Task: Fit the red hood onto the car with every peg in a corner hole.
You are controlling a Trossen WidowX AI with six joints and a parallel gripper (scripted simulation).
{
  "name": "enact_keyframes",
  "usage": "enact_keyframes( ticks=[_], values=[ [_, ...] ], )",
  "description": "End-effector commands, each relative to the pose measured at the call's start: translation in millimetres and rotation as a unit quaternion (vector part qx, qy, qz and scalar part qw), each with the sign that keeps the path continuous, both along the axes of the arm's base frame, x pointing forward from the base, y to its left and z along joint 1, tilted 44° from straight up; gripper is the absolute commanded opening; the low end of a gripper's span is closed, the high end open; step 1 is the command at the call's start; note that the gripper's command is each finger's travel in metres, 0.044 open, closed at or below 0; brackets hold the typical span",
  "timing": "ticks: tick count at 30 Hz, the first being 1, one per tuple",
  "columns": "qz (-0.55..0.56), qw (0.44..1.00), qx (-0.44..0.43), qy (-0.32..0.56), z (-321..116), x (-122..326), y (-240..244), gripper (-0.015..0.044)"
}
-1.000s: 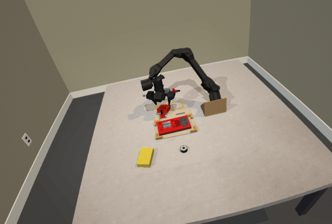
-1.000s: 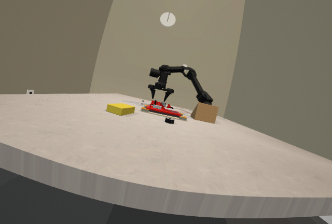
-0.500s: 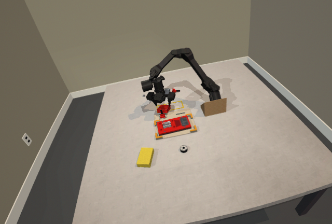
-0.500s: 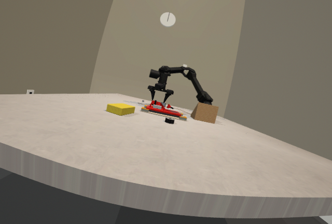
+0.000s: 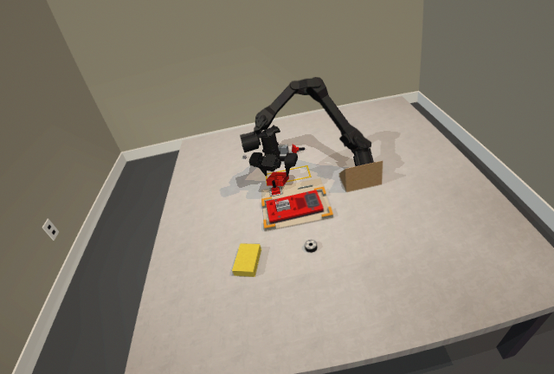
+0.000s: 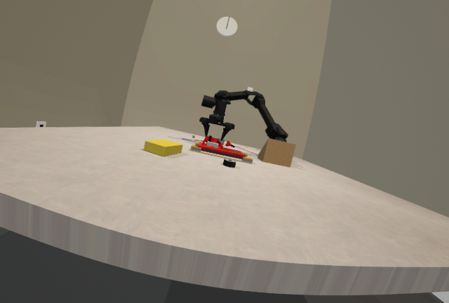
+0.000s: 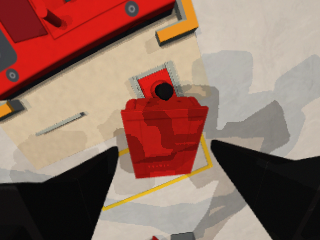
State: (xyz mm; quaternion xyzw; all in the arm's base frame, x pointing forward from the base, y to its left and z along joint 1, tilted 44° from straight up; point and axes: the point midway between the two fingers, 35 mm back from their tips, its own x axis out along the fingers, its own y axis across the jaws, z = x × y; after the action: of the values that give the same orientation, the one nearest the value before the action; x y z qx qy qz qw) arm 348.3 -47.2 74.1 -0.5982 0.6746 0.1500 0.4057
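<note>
Beige wall, pale tabletop, red hood (image 5: 278, 178) (image 7: 165, 140) bearing faint, unreadable lettering

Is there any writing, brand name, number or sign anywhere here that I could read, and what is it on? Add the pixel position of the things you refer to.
Nothing can be read for certain.
Red piece between the open fingers: a tiny row of marks near its edge, too small and blurred to read.
Wall clock (image 6: 226, 30): a hand shows, no readable numbers.
Yellow block (image 5: 247, 258) (image 6: 163, 148): no lettering visible.
</note>
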Motion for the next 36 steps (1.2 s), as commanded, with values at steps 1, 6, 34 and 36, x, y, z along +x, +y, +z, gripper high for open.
enact_keyframes(
  ticks=[1,6,34,36],
  values=[
    [0.002,1.0,-0.002,0.003,-1.6,-0.4,-0.9,0.044],
    [0.002,1.0,-0.002,0.003,-3.2,-0.3,-2.4,0.044],
    [0.002,1.0,-0.002,0.002,-13.2,0.3,-12.1,0.044],
    [0.002,1.0,-0.002,0.002,-13.9,0.3,-12.8,0.044]
  ],
)
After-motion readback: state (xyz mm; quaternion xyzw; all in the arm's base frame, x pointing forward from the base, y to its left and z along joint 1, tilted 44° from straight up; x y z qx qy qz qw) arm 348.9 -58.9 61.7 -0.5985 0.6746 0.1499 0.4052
